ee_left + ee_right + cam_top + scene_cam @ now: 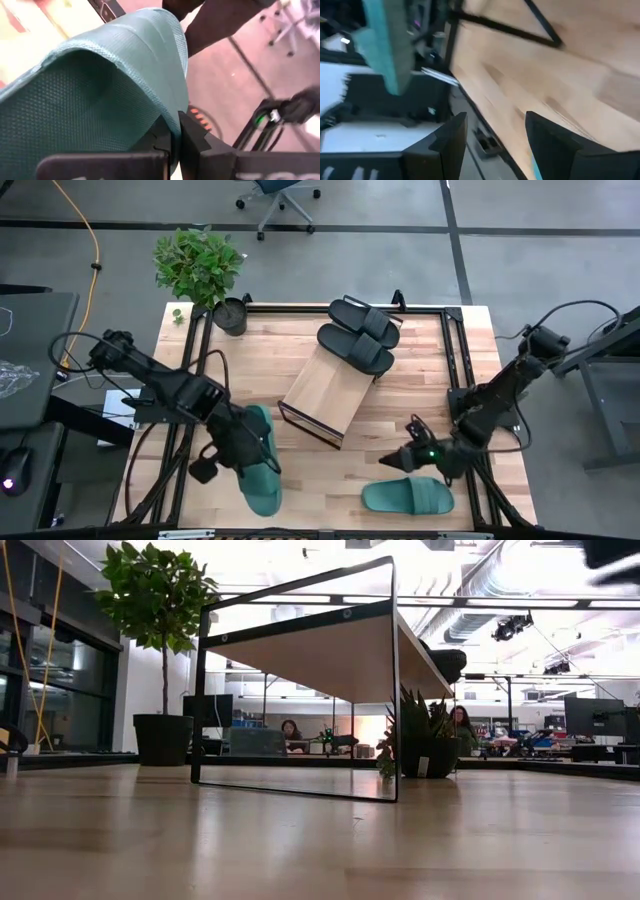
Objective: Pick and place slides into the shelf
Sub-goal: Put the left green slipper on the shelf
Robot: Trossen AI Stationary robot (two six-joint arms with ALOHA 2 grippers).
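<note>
Left gripper (243,448) clamped tight on a teal slide (262,465) at the table's front left. Right gripper (396,461) jaws partly apart, empty, just above the second teal slide (408,496) lying front right. Farther back, two black slides (357,334) rest on the shelf (326,393). No legible writing.

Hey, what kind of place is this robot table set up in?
Probably an open-plan office or lab: a rolling office chair on grey floor, people seated at desks behind the table, exposed ceiling ducts, and potted plants.
</note>
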